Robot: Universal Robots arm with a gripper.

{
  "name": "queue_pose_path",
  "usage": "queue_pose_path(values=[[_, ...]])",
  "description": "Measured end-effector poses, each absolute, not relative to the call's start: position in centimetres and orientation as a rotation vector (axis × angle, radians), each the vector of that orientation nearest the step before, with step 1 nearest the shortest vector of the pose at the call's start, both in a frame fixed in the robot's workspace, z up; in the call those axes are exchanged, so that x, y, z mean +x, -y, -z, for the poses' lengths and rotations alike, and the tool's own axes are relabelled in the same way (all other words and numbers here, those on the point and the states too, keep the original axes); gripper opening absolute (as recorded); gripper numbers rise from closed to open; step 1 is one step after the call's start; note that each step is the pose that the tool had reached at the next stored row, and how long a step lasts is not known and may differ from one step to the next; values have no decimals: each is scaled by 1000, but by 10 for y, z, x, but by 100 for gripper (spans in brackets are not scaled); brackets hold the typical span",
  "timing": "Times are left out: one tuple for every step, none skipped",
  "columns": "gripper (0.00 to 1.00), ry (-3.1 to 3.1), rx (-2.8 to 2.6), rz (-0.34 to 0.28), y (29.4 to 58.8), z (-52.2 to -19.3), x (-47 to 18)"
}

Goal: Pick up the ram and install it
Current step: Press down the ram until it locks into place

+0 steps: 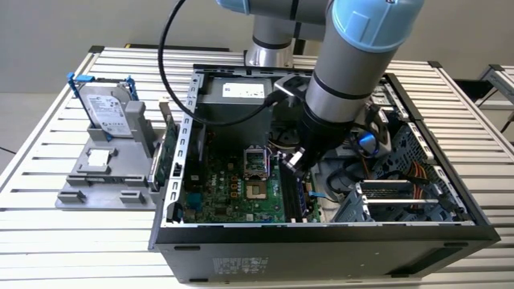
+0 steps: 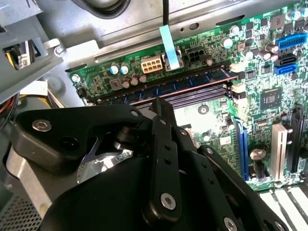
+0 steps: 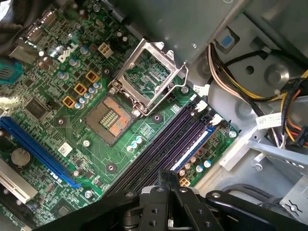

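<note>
Slatted aluminium formed the bench (image 1: 48, 235), and the open computer case (image 1: 321, 253) lay on it. Inside the case, the arm's end effector (image 1: 294, 161) hung just above the motherboard (image 3: 72, 96). Its fingers (image 2: 161, 113) stood pressed together, holding nothing. The ram (image 2: 183, 86) sat in a slot along the motherboard's edge, just beyond the fingertips.

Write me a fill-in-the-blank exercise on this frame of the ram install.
1. The blue ram is seated on the green ____.
2. The gripper is near the empty memory slots with its fingers ____.
3. The hard drive stands outside the computer case, on the exterior view's ____.
Missing words: motherboard; shut; left.
</note>
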State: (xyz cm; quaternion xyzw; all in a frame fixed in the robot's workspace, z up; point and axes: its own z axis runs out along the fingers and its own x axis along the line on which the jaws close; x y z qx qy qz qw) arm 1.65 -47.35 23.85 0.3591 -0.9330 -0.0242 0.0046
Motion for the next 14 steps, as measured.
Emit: queue_pose_path(values=[[0, 2918, 1135, 76, 473, -238, 16], [0, 2914, 1147, 76, 473, -238, 16], [0, 2908, 1159, 76, 473, -238, 16], [0, 2903, 1173, 76, 472, -238, 16], [0, 2897, 1187, 76, 472, -238, 16], [0, 2891, 1201, 76, 472, -238, 16], [0, 2884, 1216, 75, 472, -239, 16], [0, 2878, 1231, 75, 472, -238, 16], [0, 2871, 1245, 75, 472, -238, 16], [0, 2864, 1261, 75, 472, -238, 17], [0, 2857, 1277, 75, 472, -239, 17], [0, 2849, 1293, 75, 472, -238, 17], [0, 2842, 1307, 75, 472, -238, 17], [0, 2835, 1323, 75, 472, -238, 17]])
